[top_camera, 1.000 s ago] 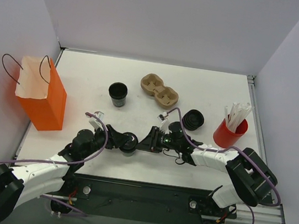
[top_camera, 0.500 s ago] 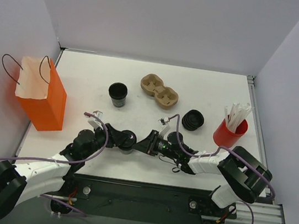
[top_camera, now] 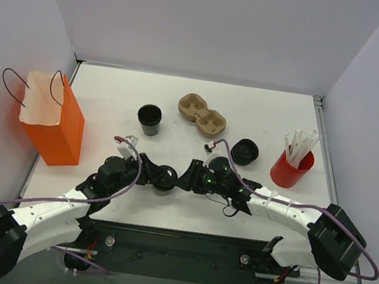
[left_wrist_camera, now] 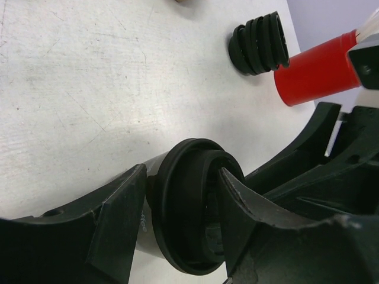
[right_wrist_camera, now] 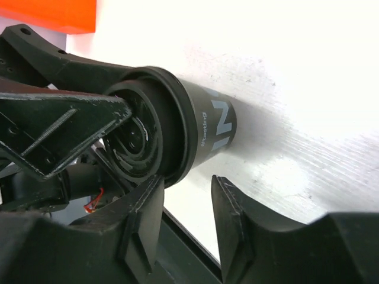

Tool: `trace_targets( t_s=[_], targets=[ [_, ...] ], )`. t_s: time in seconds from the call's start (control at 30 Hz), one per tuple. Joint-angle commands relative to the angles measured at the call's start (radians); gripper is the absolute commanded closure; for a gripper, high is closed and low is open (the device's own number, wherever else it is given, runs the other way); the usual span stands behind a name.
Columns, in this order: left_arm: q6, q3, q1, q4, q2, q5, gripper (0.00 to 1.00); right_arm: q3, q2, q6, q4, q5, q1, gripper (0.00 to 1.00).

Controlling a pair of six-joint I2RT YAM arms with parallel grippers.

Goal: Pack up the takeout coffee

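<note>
The takeout coffee [top_camera: 164, 179], a small black cup with a black lid, sits at the table's near middle. My left gripper [top_camera: 154, 175] is shut on it. In the left wrist view its fingers [left_wrist_camera: 115, 222] clamp the cup and lid [left_wrist_camera: 186, 216] from both sides. My right gripper [top_camera: 186, 177] is open just right of the cup. In the right wrist view the cup [right_wrist_camera: 207, 121] lies beyond the open right gripper [right_wrist_camera: 186, 195], with one finger [right_wrist_camera: 142, 216] near the lid's rim. The orange bag [top_camera: 54, 126] stands at the left edge.
A lidless black cup [top_camera: 149, 119] and a cardboard cup carrier [top_camera: 202, 114] stand at the back. A stack of black lids [top_camera: 244, 152] and a red cup of white stirrers [top_camera: 290, 167] stand at the right; both show in the left wrist view [left_wrist_camera: 259, 41], [left_wrist_camera: 317, 68].
The right arm's rear links have swung out to the right while its gripper stays beside the cup. The left gripper has kept hold of the cup, shifting only slightly.
</note>
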Motion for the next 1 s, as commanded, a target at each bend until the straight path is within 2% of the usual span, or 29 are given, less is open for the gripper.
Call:
trace_targets(
  t_s=[0.0, 0.3, 0.33, 0.43, 0.57, 0.77, 0.97],
  targets=[
    [0.081, 0.076, -0.008, -0.219, -0.016, 0.008, 0.40, 0.085, -0.074, -0.084, -0.218, 0.049, -0.006, 0.59],
    [0.100, 0.101, -0.003, -0.299, -0.061, -0.047, 0.27, 0.111, -0.123, -0.145, -0.303, 0.072, -0.012, 0.53],
    [0.101, 0.116, 0.001, -0.311, -0.067, -0.052, 0.21, 0.122, -0.128, -0.150, -0.310, 0.073, -0.014, 0.52],
    [0.124, 0.161, 0.011, -0.354, -0.085, -0.063, 0.14, 0.135, -0.134, -0.173, -0.336, 0.078, -0.017, 0.48],
    [0.163, 0.240, 0.031, -0.412, -0.096, -0.060, 0.10, 0.180, -0.134, -0.216, -0.379, 0.076, -0.018, 0.41],
    [0.213, 0.374, 0.072, -0.561, -0.131, -0.076, 0.07, 0.292, -0.103, -0.328, -0.507, 0.113, -0.010, 0.32],
    [0.245, 0.386, 0.092, -0.633, -0.162, -0.073, 0.12, 0.413, -0.027, -0.348, -0.585, 0.138, -0.003, 0.35]
  ],
)
